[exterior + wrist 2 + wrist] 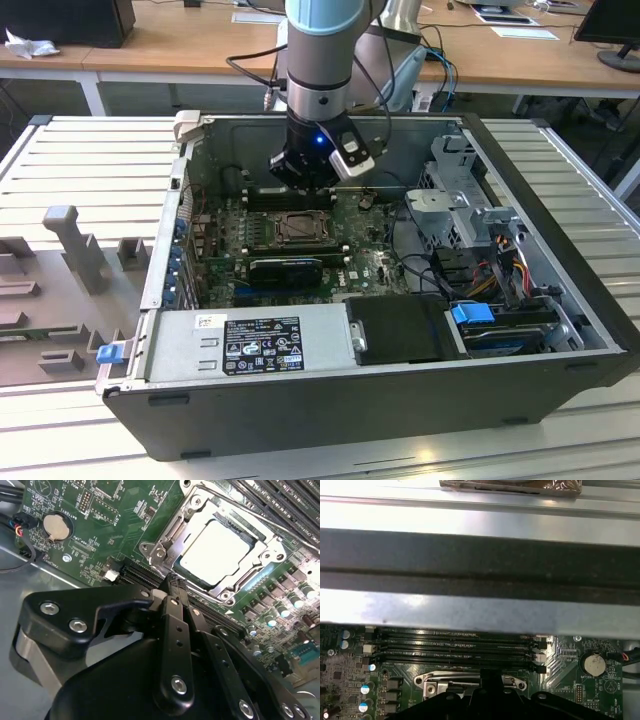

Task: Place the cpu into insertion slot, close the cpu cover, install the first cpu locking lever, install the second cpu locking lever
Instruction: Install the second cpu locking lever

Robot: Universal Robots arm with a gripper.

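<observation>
Pale silver cpu (220, 550), silvery cpu cover (172, 527), green motherboard (115, 525), black pincer (172, 587).

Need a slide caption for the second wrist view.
Gripper shut, tips beside the cpu cover closed over the cpu on the motherboard.

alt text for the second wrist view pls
The black gripper, fingers together, hovers at the edge of the insertion slot, where the pale cpu sits inside the closed metal cpu cover. Green motherboard with a coin battery surrounds it.
</observation>
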